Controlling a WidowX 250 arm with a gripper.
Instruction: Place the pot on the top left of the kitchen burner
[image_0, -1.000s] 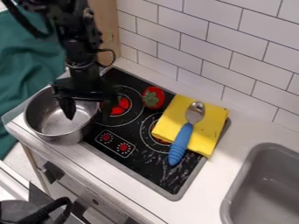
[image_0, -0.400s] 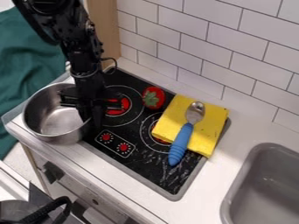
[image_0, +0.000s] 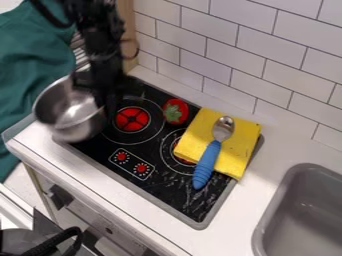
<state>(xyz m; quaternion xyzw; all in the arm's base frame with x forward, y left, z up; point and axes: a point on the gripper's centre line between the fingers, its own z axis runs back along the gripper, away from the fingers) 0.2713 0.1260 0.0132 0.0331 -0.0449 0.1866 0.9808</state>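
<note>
Pot (image_0: 81, 131) (bright metal floor showing), rim clamped in black gripper (image_0: 105, 111), near red burner (image_0: 133, 120)

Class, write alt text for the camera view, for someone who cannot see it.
A robot gripper holds a metal pot by its rim at the left end of a black stove. To the right, a toy strawberry lies beside a yellow cloth bearing a blue-handled spoon.

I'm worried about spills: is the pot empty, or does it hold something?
Empty, as far as its inside shows: the pot has bare, shiny metal within, with no food or liquid to be made out.
</note>
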